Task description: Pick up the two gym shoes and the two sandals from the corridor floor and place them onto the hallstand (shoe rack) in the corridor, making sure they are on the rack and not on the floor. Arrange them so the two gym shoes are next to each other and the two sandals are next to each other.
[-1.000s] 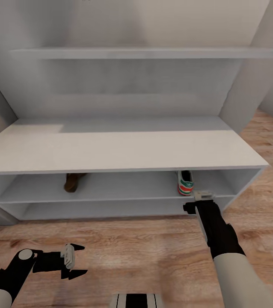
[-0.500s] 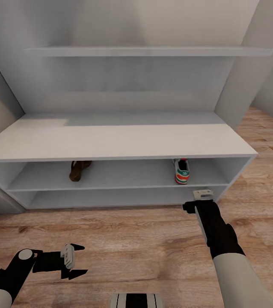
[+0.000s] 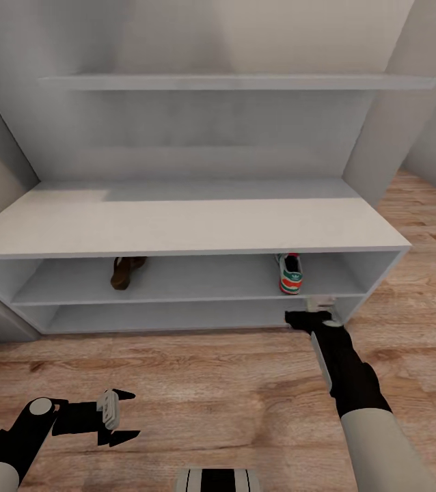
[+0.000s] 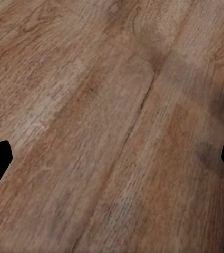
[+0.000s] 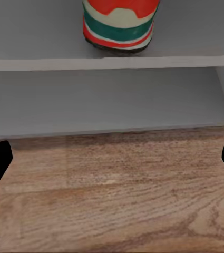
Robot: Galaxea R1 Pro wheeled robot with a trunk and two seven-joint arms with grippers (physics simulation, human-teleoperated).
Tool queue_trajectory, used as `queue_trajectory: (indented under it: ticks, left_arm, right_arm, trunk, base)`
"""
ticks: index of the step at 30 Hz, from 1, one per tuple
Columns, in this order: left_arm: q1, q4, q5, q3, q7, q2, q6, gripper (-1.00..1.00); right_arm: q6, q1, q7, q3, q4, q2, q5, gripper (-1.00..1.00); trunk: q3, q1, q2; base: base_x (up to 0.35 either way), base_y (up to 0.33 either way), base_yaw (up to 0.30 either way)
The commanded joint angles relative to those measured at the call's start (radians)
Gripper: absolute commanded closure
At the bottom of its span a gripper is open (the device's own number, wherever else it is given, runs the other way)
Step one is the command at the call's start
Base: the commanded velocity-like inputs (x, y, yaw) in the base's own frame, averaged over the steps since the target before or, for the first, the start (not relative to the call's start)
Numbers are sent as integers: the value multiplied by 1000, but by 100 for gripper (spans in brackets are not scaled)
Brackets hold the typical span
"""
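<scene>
Head view: one gym shoe (image 3: 290, 273) and one sandal (image 3: 125, 271) sit well apart on the hallstand (image 3: 177, 229) shelf (upper one). Right gripper (image 3: 311, 316), fingers apart, hovers near its front edge; left gripper (image 3: 124, 416) is spread too.

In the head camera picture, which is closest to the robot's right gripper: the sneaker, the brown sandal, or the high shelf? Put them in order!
From the right gripper, nearest first:
1. The sneaker, on the rack's upper open shelf, just above the gripper.
2. The brown sandal, same shelf, far over to the left.
3. The high shelf, up on the back panel.
</scene>
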Motion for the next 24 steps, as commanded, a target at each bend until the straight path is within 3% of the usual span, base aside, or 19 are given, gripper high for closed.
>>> queue_trajectory:
  ticks: [1,5,11,18,24]
  left_arm:
    - [-1,-1,-7,5,-3,-1,-7,-100]
    - [-1,-1,-7,5,-2,-1,-6,-100]
    - [-1,-1,-6,6,-2,-1,-5,-100]
    - [-1,-1,-6,5,-2,-1,-5,-100]
    - [-1,-1,-6,5,-2,-1,-5,-100]
  right_arm:
    - [-24,0,2,-2,-1,1,3,-100]
    - [-80,1,2,-2,2,1,-7,-100]
    - [-132,10,-1,-3,26,1,-30,-100]
    - [-147,15,-1,-4,189,1,-81,-100]
    - [-347,15,-3,-4,408,1,-89,-100]
  trunk:
    - [-1,0,0]
    - [-1,0,0]
    - [22,-3,1]
    - [50,-6,3]
    - [70,-22,31]
  base:
    - [0,0,0]
    - [0,0,0]
    - [0,0,0]
    - [0,0,0]
    - [0,0,0]
